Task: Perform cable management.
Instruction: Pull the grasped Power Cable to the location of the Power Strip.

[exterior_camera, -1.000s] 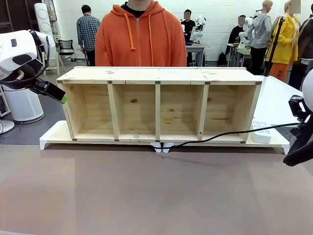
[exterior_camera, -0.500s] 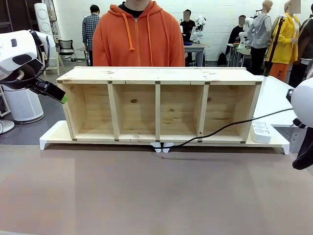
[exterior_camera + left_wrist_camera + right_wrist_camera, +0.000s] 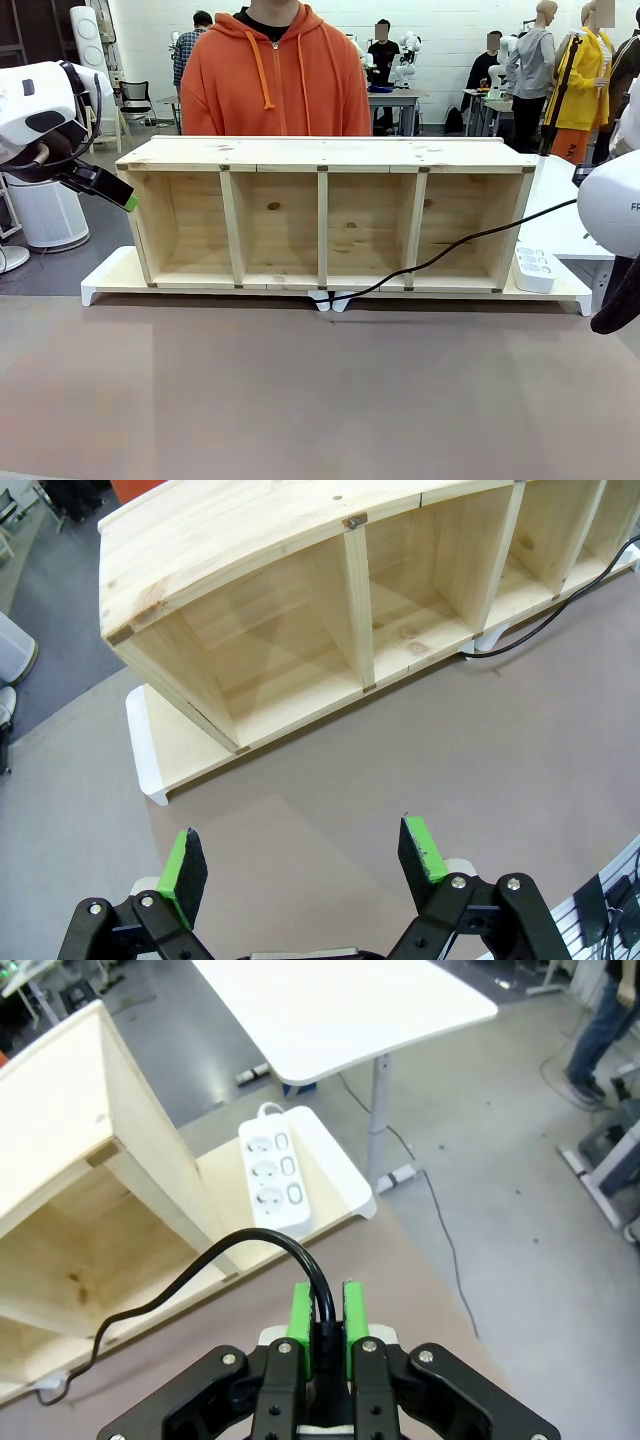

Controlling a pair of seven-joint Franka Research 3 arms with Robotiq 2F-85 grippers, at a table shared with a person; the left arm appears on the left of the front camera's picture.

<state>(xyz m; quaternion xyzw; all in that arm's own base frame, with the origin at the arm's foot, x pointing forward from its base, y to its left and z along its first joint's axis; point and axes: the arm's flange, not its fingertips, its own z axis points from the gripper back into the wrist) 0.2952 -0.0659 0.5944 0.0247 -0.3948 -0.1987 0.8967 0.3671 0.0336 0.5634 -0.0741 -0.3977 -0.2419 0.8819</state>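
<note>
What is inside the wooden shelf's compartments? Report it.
All four compartments of the pale wooden shelf show bare wood. The thin black cable crosses in front of the rightmost one, hiding a strip of it.

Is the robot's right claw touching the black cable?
Touching. In the right wrist view, the right gripper is shut on the cable, which is squeezed between its two green pads.
</note>
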